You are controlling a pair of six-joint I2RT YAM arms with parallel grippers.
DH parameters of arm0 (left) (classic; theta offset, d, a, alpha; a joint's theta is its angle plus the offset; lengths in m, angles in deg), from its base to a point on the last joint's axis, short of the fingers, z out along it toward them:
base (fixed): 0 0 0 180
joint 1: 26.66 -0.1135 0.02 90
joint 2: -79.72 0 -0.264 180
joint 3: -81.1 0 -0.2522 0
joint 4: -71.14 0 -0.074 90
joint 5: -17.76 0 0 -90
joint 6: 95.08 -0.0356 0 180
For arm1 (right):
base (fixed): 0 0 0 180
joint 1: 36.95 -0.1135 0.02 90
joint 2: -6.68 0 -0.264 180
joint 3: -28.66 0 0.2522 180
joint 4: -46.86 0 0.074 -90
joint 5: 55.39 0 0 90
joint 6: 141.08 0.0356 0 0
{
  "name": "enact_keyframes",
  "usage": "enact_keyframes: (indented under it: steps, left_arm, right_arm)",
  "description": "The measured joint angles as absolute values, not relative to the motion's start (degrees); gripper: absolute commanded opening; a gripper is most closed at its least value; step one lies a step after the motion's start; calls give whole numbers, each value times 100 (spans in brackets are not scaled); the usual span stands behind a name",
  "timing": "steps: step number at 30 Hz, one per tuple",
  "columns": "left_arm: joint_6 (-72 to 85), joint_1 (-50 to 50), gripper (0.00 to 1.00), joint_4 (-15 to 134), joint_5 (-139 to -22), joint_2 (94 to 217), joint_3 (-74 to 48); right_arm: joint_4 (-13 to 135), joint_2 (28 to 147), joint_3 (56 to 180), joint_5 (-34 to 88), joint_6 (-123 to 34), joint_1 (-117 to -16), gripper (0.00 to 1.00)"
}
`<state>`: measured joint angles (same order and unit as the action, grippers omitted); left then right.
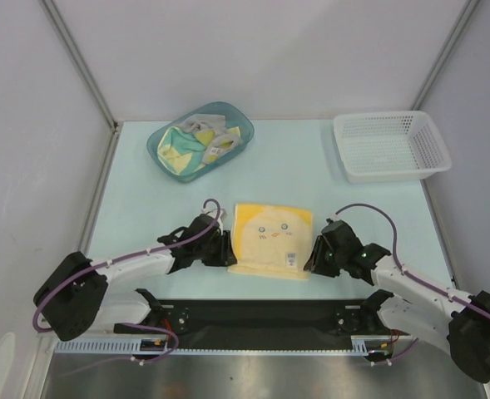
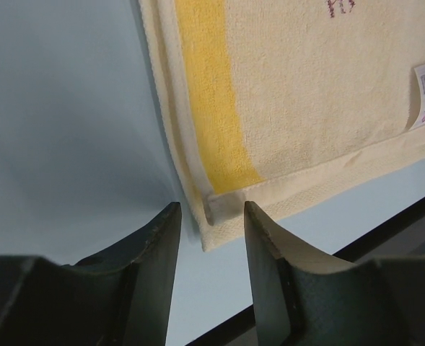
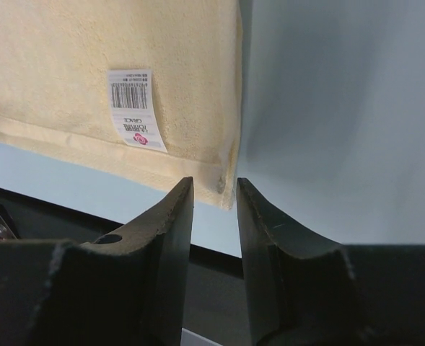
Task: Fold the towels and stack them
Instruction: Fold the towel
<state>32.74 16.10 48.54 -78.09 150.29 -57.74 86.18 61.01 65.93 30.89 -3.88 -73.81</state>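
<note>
Pale table [image 1: 145,208]: left gripper [image 2: 211,207] gapes at towel [image 1: 271,237] corner, right gripper [image 3: 214,184] narrow, perhaps pinching.

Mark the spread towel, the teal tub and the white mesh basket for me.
spread towel [image 1: 271,239], top view, its middle.
teal tub [image 1: 151,143], top view, left rim.
white mesh basket [image 1: 386,145], top view, bare floor.

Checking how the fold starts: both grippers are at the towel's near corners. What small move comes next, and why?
Probably close both grippers: the left gripper and right gripper each straddle a near corner of the flat yellow towel, jaws apart, nothing pinched yet. A pinch must precede lifting for the fold.
</note>
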Motion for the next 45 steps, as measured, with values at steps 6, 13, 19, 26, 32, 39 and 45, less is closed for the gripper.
enact_keyframes:
  steps: [6, 13, 19, 26, 32, 39, 45]
  left_arm:
    - [3351, 1614, 42, 4919, -7800, 15048, -5820]
    - [3362, 1623, 37, 4961, -7800, 15131, -5820]
    - [3375, 1623, 30, 4954, -7798, 15134, -5818]
    - [3377, 1630, 31, 4882, -7798, 15134, -5759]
    - [3381, 1671, 35, 4777, -7796, 15116, -5698]
    - [3388, 1717, 36, 4677, -7780, 15096, -5611]
    - [3388, 1756, 38, 4657, -7776, 15096, -5597]
  right_arm:
    - [8426, 6208, 6472, 3226, -176, -7514, 32]
    - [8316, 6206, 6361, 3314, -78, -7536, 23]
    - [8255, 6186, 6361, 3331, -73, -7547, 14]
    - [8257, 6182, 6361, 3333, -71, -7549, 20]
    - [8264, 6119, 6365, 3333, -71, -7552, 17]
    - [8279, 6108, 6405, 3338, -73, -7560, 21]
    - [8281, 6101, 6433, 3355, -75, -7573, 22]
